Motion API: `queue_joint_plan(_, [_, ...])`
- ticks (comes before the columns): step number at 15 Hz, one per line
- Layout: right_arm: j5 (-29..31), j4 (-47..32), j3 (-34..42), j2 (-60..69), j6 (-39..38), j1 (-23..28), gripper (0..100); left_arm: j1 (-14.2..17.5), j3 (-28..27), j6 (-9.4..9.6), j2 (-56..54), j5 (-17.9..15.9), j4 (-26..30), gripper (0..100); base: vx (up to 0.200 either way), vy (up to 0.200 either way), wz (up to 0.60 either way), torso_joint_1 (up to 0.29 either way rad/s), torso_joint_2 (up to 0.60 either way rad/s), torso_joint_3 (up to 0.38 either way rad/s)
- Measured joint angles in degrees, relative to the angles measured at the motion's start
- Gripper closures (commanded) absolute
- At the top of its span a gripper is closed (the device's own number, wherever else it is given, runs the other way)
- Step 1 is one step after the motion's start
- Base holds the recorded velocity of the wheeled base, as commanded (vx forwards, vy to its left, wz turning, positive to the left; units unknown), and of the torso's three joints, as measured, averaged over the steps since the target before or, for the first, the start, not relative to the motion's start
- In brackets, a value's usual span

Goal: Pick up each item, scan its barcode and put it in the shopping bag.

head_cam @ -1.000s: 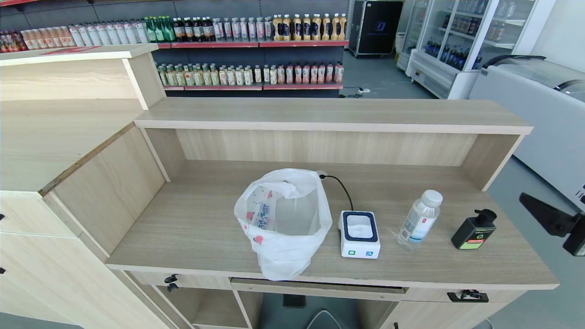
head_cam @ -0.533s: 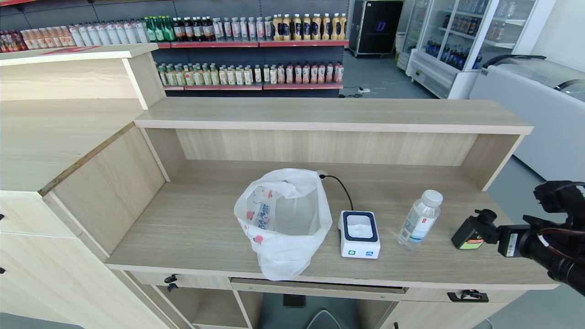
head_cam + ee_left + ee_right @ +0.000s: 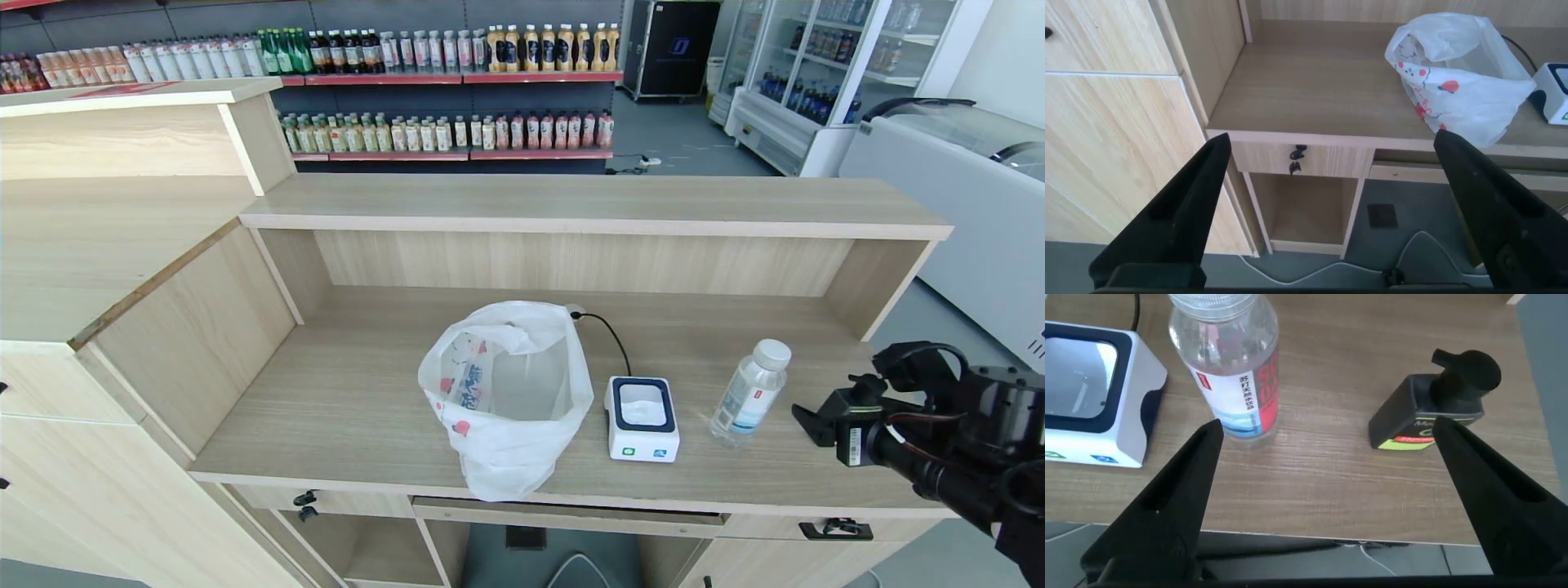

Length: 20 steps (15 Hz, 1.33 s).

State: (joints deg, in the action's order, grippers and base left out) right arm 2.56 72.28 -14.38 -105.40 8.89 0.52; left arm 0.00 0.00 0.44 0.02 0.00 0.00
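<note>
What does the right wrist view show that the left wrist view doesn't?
Right wrist: the water bottle and the black pump bottle, apart on the counter. Left wrist: the shopping bag, the drawer with a key under the counter's edge, and the cabinet beside it. Both: the scanner and the counter top. The right gripper and left gripper are open.

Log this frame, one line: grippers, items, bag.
left gripper: open, empty | right gripper: open, empty, before water bottle and black pump bottle | both: upright on counter | shopping bag: open, beside scanner
</note>
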Motion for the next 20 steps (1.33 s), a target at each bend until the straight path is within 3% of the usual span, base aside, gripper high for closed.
queue_joint_plan(16, [-2.2,7.9,-12.6,-17.7,0.4,-6.4,0,0.0,0.0,0.0,0.0,0.0,0.0,0,0.0,0.0,0.0,0.0,0.0,0.0])
queue_joint_plan(20, [-2.9,13.5,-13.7,-21.5,0.1,-6.9,0,0.0,0.0,0.0,0.0,0.0,0.0,0,0.0,0.0,0.0,0.0,0.0,0.0])
